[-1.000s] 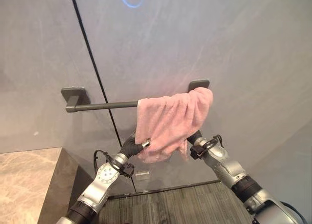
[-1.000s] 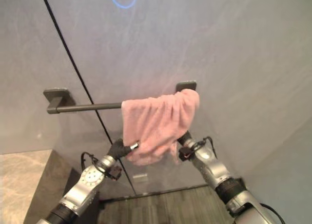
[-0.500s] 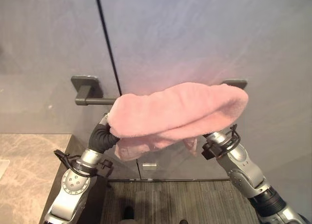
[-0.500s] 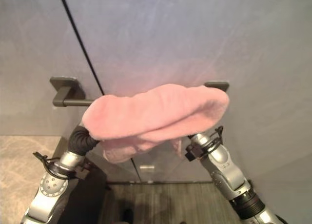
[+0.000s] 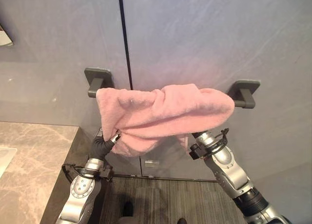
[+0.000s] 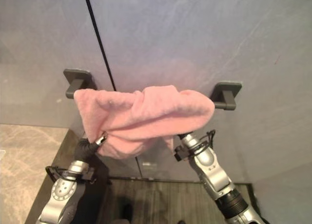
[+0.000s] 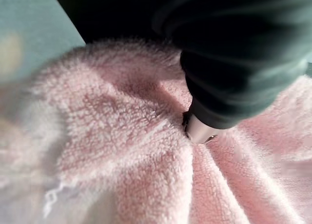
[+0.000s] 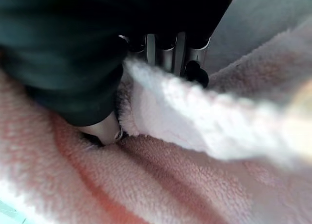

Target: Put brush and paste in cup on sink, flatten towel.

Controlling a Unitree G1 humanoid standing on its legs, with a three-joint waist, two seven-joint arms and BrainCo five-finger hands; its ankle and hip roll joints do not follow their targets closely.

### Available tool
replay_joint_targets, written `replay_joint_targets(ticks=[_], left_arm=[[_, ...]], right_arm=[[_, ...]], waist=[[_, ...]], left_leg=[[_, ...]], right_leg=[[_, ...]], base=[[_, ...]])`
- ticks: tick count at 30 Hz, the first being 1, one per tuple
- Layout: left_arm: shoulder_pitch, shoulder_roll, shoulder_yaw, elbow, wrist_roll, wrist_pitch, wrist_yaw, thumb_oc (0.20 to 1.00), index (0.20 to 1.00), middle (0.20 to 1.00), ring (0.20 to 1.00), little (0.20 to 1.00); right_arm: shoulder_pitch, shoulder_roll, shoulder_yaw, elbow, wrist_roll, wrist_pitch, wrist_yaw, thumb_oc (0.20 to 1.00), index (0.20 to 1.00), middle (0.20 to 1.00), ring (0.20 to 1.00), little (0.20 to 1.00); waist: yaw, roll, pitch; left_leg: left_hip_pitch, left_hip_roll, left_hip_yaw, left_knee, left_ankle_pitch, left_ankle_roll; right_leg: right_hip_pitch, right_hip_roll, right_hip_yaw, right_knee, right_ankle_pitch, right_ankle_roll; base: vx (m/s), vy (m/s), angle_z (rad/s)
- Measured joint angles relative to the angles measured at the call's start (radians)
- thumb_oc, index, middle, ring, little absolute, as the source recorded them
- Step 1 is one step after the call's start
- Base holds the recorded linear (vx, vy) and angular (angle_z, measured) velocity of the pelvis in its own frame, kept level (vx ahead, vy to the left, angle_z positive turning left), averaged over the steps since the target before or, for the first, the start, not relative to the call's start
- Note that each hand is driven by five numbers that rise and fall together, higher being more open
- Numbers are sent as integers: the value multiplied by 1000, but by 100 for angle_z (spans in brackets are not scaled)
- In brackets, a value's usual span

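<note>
1. Towel (image 5: 163, 114) now spreads wider along rail (image 5: 241, 103), frame centre.
2. Left robot hand (image 5: 103, 145) and right robot hand (image 8: 161, 48) both clamp its lower edge.
3. Risk: uneven pull drags it off.

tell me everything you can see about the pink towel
The towel is pink, fluffy terry-like cloth, draped over a dark wall-mounted bar and spread across most of its span. It is bunched and wrinkled, not flat, with a looser lobe hanging low on the left. The left hand pinches its lower left edge; the right hand has fingers curled over a fold at the lower right.
</note>
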Motion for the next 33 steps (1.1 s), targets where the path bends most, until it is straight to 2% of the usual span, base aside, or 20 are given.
replay_joint_targets(ticks=[4,5,6,7,8,9,10,17,20,23,24,26,30,32,33], left_arm=[[-1,0,-6,23,4,-4,-1,200,200,200,200,200],[-4,-1,-7,28,8,-6,-1,200,200,200,200,200],[-4,-1,-6,31,21,-7,-1,200,200,200,200,200],[-4,-1,-7,32,27,-7,0,200,200,200,200,200],[-3,-1,-7,33,29,-7,0,442,442,442,442,442],[-4,-2,-7,34,30,-7,1,539,539,539,539,539],[-4,-2,-7,37,33,-7,2,1000,1000,1000,1000,1000],[45,-4,-5,122,71,10,52,1000,1000,1000,1000,1000],[96,-9,4,124,109,11,93,1000,1000,1000,1000,1000],[108,-95,22,148,81,17,154,1000,1000,1000,1000,1000],[106,-128,16,146,64,37,184,1000,1000,1000,1000,1000],[107,-127,18,142,59,45,216,1000,1000,1000,1000,1000],[109,-130,89,128,58,54,296,1000,1000,1000,1000,1000],[112,-125,159,85,70,52,353,1000,1000,1000,1000,1000],[116,-120,220,47,101,52,383,1000,1000,1000,1000,1000]], right_arm=[[75,12,-32,62,-5,19,-20,200,200,200,200,200],[88,7,-34,86,-8,30,-27,282,282,282,282,282],[95,10,-39,99,-17,31,-30,1000,1000,1000,1000,1000],[101,13,-40,112,-20,31,-35,1000,1000,1000,1000,1000],[115,24,-43,126,-22,37,-53,1000,1000,1000,1000,1000],[118,25,-42,131,-25,42,-62,1000,1000,1000,1000,1000],[121,25,-44,138,-27,43,-67,1000,1000,1000,1000,1000],[248,69,-178,175,-35,46,-133,1000,1000,1000,1000,1000],[308,117,-251,204,-13,39,-187,1000,1000,1000,1000,1000],[316,236,-328,239,149,0,-262,1000,1000,1000,1000,1000],[319,264,-332,237,206,-6,-305,1000,1000,1000,1000,1000],[320,260,-330,219,207,-8,-337,1000,1000,1000,1000,1000],[318,247,-391,123,152,-33,-440,1000,1000,1000,1000,1000],[317,192,-438,41,4,-47,-517,1000,1000,1000,1000,1000],[318,125,-467,-20,-122,-46,-555,1000,1000,1000,1000,1000]], waist=[[0,-1,-1],[-7,0,0],[-7,0,0],[-14,-1,-1],[-17,-1,-1],[-20,-1,-1],[-24,-1,-2],[-39,-1,-5],[-51,5,-14],[-60,15,-18],[-66,20,-21],[-66,24,-22],[-72,33,-26],[-74,34,-26],[-76,35,-26]], left_leg=[[3,-2,5,0,0,0],[5,-4,9,0,0,-1],[7,-4,12,0,-1,0],[9,-4,15,0,-1,0],[9,-4,15,0,-1,0],[9,-4,17,0,-1,0],[9,-4,17,0,-1,0],[12,-4,23,0,-1,1],[16,-4,42,0,-6,3],[23,-4,51,0,-7,4],[22,-4,54,0,-7,4],[21,-1,57,0,-7,4],[21,2,60,-5,-10,8],[25,1,66,-4,-10,8],[25,-1,68,-5,-10,7]], right_leg=[[1,0,3,0,0,1],[0,0,7,0,0,1],[1,-1,10,0,0,1],[0,-1,14,0,0,1],[0,-1,14,0,0,1],[-1,-1,16,0,0,1],[-1,-1,17,0,0,1],[-3,-2,21,0,1,1],[-8,-4,37,0,2,3],[-10,-5,51,0,3,3],[-11,-5,51,0,4,3],[-14,-5,52,0,5,3],[-15,-10,56,0,6,3],[-15,-12,60,0,7,5],[-16,-15,63,0,8,6]], base=[[2,1,-2],[9,2,-8],[5,0,-10],[5,-3,-6],[3,-1,-5],[0,0,0],[7,-3,-4],[2,1,-1],[-1,14,-15],[-18,14,-14],[-17,20,-5],[2,18,-4],[4,3,-1],[39,8,-5],[28,-5,-5]])
